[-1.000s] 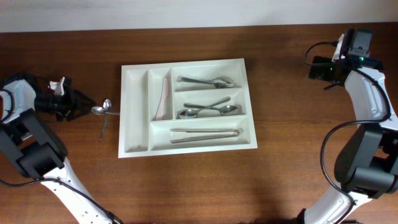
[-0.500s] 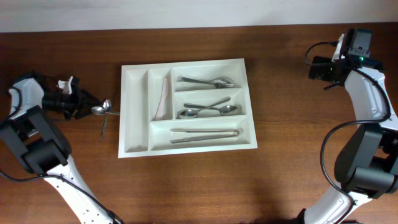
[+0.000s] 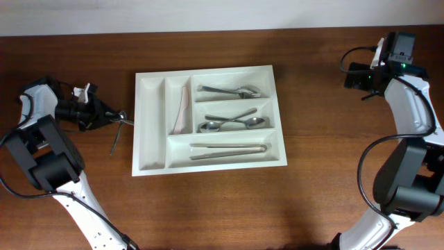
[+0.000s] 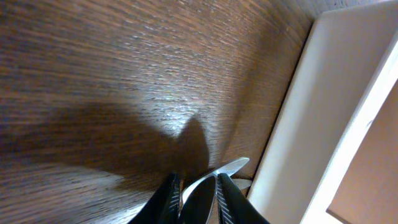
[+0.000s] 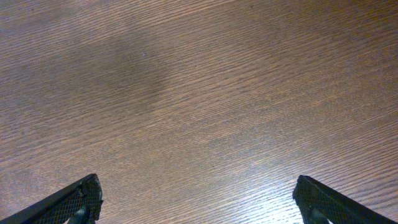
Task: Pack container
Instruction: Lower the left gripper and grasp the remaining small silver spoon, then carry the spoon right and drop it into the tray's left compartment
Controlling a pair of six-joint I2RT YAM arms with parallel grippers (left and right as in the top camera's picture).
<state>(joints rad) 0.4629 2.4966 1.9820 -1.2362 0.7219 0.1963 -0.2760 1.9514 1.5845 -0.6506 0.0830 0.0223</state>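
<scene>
A dark brown wooden table [image 3: 208, 208] shows fine grain under overhead light. A pale wall [image 3: 208, 14] borders its far edge.

left claw [image 3: 114, 117] slid right toward the container [image 3: 149, 125], jaws narrowed onto the spoon [image 4: 200, 190], its bowl now partly covered overhead

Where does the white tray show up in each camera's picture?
Overhead: tray in the centre.
Left wrist: tray wall along the right edge.
Right wrist: not in it.
Shared landmark: the spoon in the left pincer, just left of the tray.
</scene>
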